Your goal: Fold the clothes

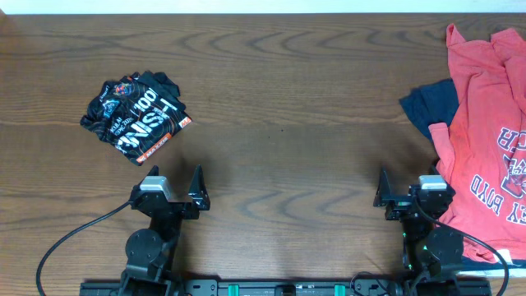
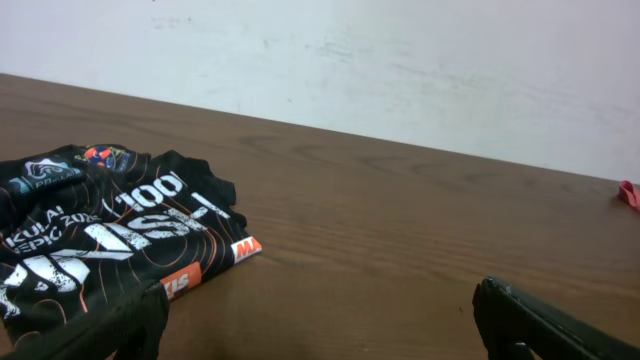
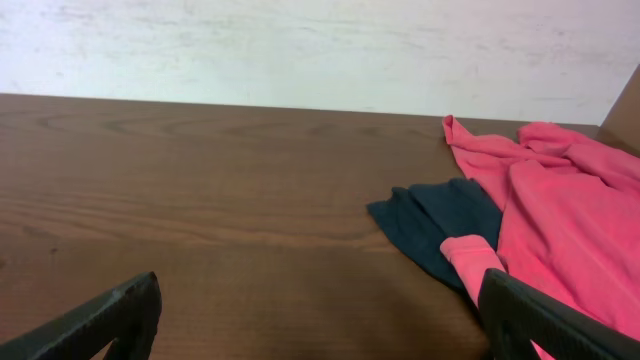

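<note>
1. From my remote station: the black jersey [image 1: 138,117] lies on the far left of the dark wood-grain table [image 1: 288,107]. It is folded into a rough, slightly skewed rectangle.
2. Its smooth fabric carries thin red-orange contour lines, bold white lettering and small orange logo patches. An orange tab shows at the corner nearest my left arm.
3. My left gripper [image 1: 174,182] sits just short of the jersey, fingers spread wide, with nothing between them. In the left wrist view the black fingertips frame bare wood.
4. My right gripper [image 1: 404,193] is likewise spread apart and empty, well above the table near its front edge.
5. On the right side, a red T-shirt [image 1: 485,123] lies crumpled in soft folds, with navy-and-white lettering visible from overhead.
6. A plain navy garment [image 3: 440,225] pokes out from beneath the red T-shirt's left edge, matte and rumpled, well apart from the jersey.
</note>
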Controlling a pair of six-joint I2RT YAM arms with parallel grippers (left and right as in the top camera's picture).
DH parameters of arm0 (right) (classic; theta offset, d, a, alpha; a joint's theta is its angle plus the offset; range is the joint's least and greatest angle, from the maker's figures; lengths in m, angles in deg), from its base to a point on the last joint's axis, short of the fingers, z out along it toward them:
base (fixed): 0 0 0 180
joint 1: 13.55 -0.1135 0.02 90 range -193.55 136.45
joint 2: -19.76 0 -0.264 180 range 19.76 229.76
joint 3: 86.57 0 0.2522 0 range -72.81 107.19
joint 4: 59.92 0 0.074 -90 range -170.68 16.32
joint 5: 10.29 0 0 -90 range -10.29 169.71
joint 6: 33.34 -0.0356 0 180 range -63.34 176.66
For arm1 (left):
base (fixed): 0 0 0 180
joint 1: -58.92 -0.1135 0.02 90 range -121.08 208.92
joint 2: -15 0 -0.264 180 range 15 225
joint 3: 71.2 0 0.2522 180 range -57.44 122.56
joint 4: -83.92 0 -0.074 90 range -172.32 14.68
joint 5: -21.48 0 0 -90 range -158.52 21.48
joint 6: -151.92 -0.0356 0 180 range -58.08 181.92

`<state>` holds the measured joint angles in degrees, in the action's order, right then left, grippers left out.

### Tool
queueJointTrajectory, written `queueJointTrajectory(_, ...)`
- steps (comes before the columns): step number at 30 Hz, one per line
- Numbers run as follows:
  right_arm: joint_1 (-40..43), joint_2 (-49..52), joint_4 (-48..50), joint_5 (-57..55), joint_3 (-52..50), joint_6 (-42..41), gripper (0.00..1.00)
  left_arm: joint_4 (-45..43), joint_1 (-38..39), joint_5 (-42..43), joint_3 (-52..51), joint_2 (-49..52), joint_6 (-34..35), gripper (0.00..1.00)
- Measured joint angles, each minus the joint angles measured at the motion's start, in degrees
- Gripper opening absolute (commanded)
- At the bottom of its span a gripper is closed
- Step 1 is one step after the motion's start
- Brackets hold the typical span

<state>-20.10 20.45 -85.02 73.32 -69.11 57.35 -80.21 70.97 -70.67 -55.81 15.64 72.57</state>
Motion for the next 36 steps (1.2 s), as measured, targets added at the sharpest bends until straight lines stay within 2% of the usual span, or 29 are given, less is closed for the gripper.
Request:
queueJointTrajectory(4,0.0,0.0,0.72,-0.02,-0.07,0.0,0.99,0.0,0.0,-0.02,0.0,0.0,0.0,0.98)
queueJointTrajectory(9,0.0,-0.11,9.29,0.0,-1.81,0.02,0.99,0.02,0.0,-0.02,0.0,0.0,0.0,0.98)
queueJointTrajectory(36,2.36,-0.07,7.72,0.87,-3.17,0.66,0.99,0.02,0.0,-0.02,0.0,0.0,0.0,0.98)
